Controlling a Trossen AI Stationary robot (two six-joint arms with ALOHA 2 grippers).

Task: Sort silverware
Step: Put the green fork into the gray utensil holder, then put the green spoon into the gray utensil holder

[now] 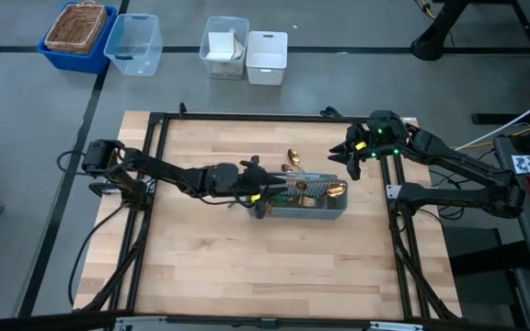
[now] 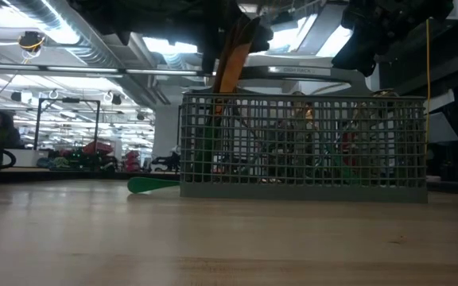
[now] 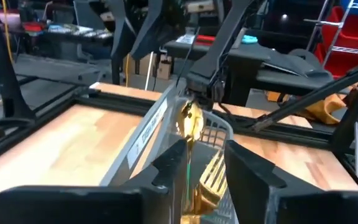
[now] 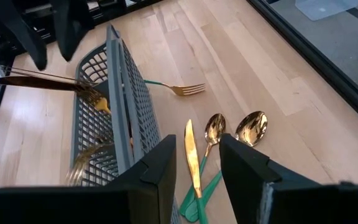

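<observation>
High view shows the grey mesh caddy near the middle of the wooden worktop, and everything else can be placed from it. The left tool hangs over the caddy's left end, its arm reaching in from the worktop's left edge. In the left wrist view its two dark fingers stand apart with a gap between them; a gold spoon on a thin green stem stands upright in that gap, rising out of the caddy, and I cannot tell whether either finger touches it. Gold fork tines lie lower in the same compartment.

The right tool hovers just beyond the caddy's right end, on the far side of it, with its fingers apart and nothing between them.

Loose silverware lies on the worktop just beside the caddy's long far wall: in the right wrist view a gold knife, two gold spoons with teal handles, and a gold fork farther along the wall. More gold pieces rest inside the caddy, several with their ends poking over the rim.

In the low view one green handle lies flat on the worktop, touching or just beside the caddy's left end.
</observation>
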